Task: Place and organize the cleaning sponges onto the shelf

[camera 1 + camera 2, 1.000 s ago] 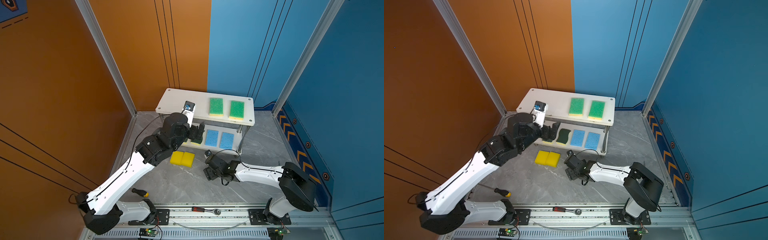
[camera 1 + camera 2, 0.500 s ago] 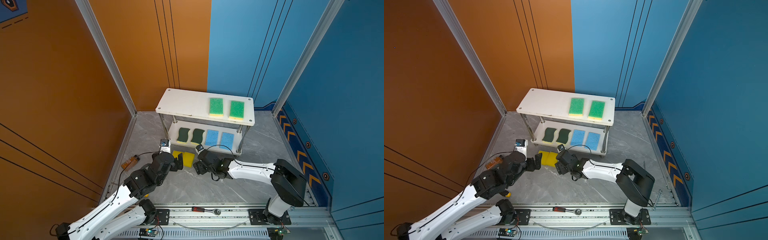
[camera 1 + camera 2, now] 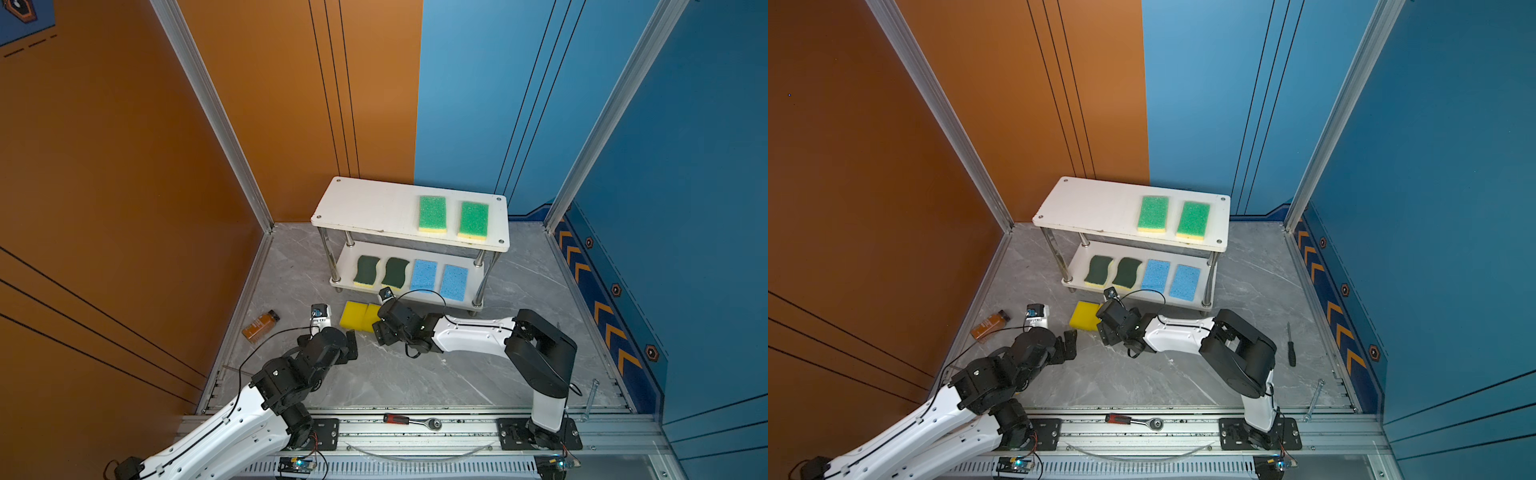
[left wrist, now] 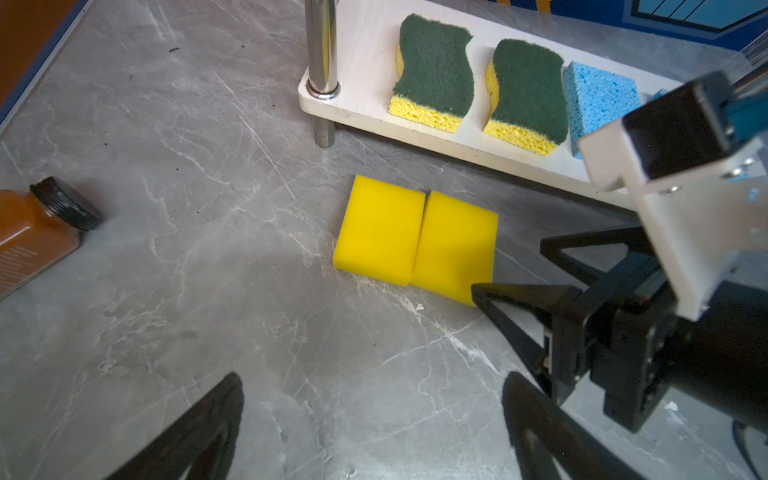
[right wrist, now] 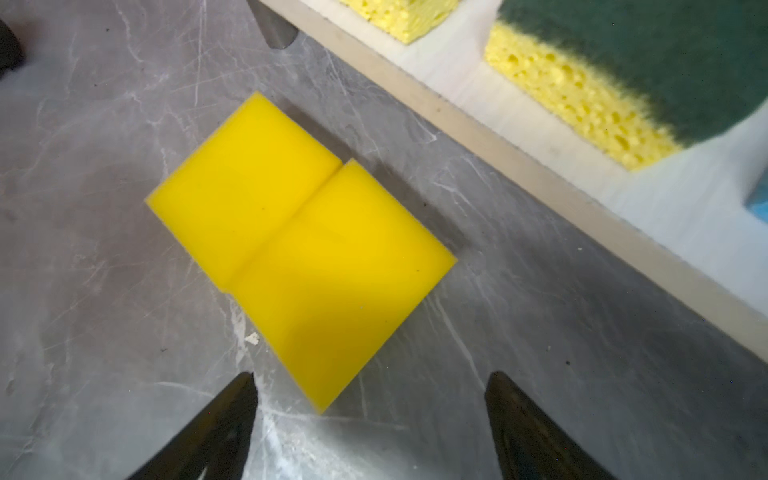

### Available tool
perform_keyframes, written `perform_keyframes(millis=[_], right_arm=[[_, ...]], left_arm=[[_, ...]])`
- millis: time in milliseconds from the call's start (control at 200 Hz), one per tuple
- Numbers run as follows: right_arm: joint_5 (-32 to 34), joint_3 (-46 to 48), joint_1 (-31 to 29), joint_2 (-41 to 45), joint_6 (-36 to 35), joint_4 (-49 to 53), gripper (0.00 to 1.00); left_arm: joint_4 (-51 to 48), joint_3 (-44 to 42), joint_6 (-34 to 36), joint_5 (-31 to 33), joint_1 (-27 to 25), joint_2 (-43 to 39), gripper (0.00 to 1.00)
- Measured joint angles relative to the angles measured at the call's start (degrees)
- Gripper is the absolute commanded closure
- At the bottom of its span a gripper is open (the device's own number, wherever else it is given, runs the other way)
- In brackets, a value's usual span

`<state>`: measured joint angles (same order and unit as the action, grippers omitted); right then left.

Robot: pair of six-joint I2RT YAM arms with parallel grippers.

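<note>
Six sponges (image 3: 432, 214) on shelf (image 3: 365, 203). You have two yellow sponges (image 4: 380, 228) left: on floor (image 3: 415, 374), touching, just by shelf. Your right gripper (image 5: 372, 374) open, empty, near them. Your left gripper (image 4: 372, 376) open, empty too.

No text, brand or number is legible. Brown bottle (image 4: 37, 232): label print, too blurred to read. Blue wall band (image 3: 598, 266): a row of orange chevrons (image 3: 602, 309) alternating with small hexagon emblems (image 3: 616, 289).
</note>
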<state>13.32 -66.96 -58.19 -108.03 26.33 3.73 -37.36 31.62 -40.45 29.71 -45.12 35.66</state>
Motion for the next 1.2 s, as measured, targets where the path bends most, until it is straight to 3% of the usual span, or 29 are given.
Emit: perform_keyframes(millis=[641,1202], right_arm=[[0.02,-2.1,1.16,-4.44,1.57,-1.16,0.15],[-0.04,6.84,-2.8,4.07,0.44,0.39,0.15]], left_arm=[[1.73,-0.55,-0.98,-2.91,2.43,2.54,0.02],[8.35,-0.55,0.39,-6.71,2.49,10.12,0.02]])
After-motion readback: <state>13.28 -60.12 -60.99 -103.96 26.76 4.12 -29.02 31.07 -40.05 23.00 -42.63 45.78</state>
